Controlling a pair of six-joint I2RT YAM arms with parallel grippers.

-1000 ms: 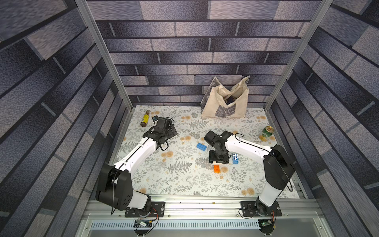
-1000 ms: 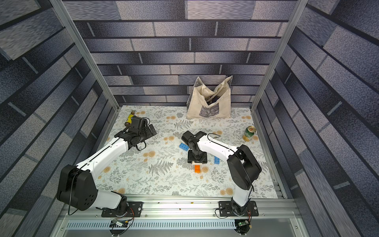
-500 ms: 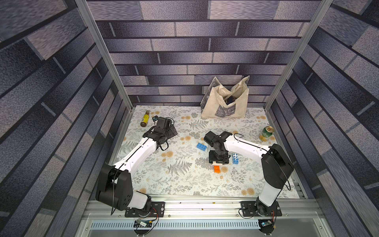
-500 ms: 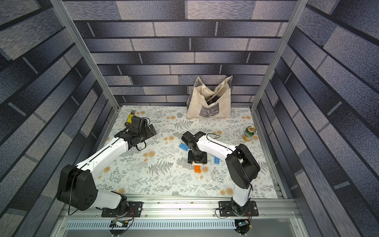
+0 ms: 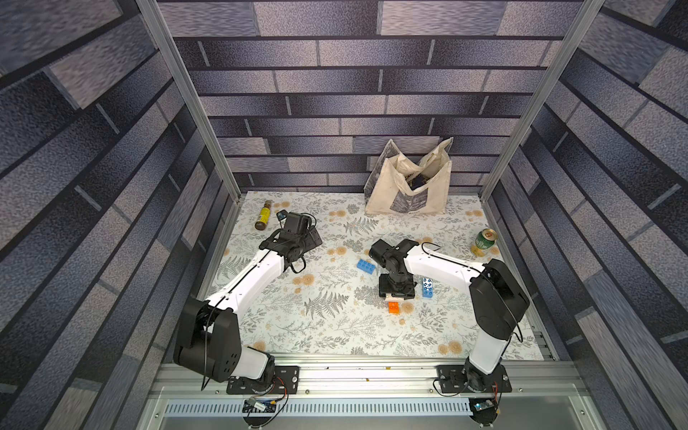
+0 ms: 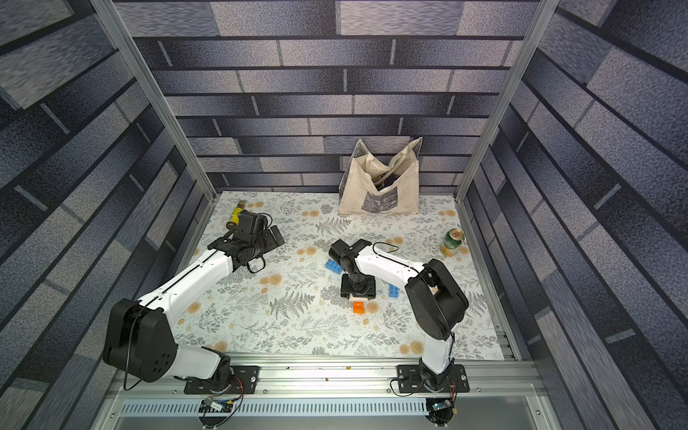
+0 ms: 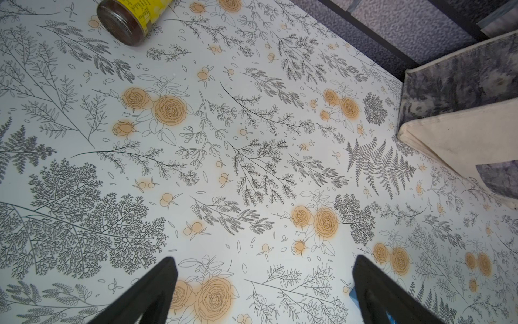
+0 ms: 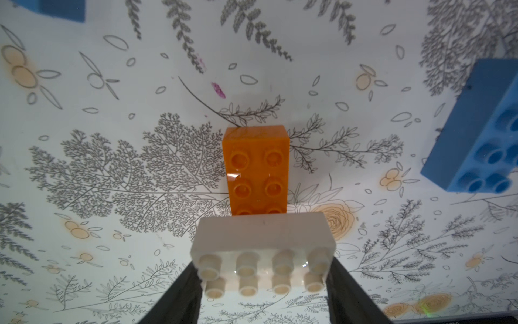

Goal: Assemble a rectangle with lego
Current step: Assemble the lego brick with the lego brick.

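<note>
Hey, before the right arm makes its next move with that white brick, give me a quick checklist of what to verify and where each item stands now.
1. White brick clamped between the right gripper fingers: ok.
2. White brick crosswise over one end of the orange brick: ok.
3. White brick pressed fully onto the orange studs: cannot tell.
4. Blue brick and second blue brick lying apart from the orange brick: ok.
5. Left gripper open, holding nothing, away from the bricks: ok.
</note>
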